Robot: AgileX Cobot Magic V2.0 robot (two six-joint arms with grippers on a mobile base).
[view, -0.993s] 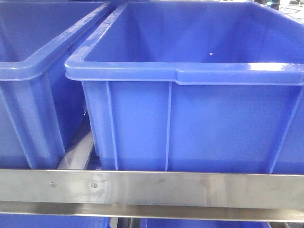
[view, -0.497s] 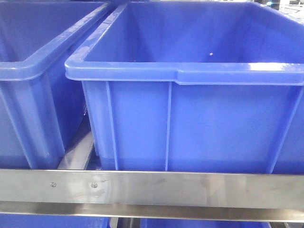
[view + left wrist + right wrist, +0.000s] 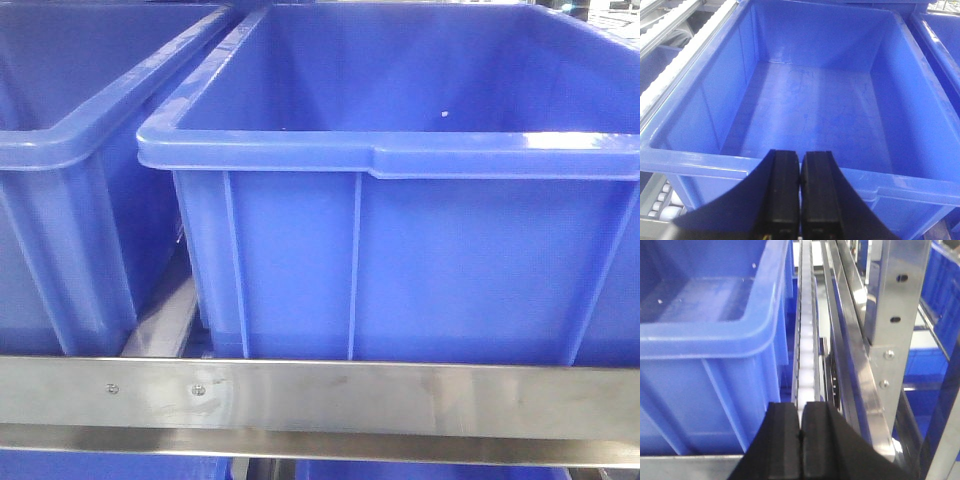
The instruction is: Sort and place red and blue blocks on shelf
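- Looking through all three views, neither the red nor the blue block shows anywhere; where they lie cannot be told from here.
- The left gripper (image 3: 800, 192) sits at 6 o'clock in its wrist view, pads pressed together with nothing between them, poised over the near rim of a blue bin (image 3: 685, 160) whose floor is bare.
- The right gripper (image 3: 801, 440) is likewise closed and empty, at 6 o'clock in its view, above a white roller track (image 3: 806, 340) of the shelf (image 3: 330, 398), with another blue bin (image 3: 715, 345) at 9 o'clock.
- Judging from the task, small matte cubes should be light, stiff and not slippery, safe under a firm pinch.
- A hold across two opposite flat faces, centred, should keep either cube from twisting.
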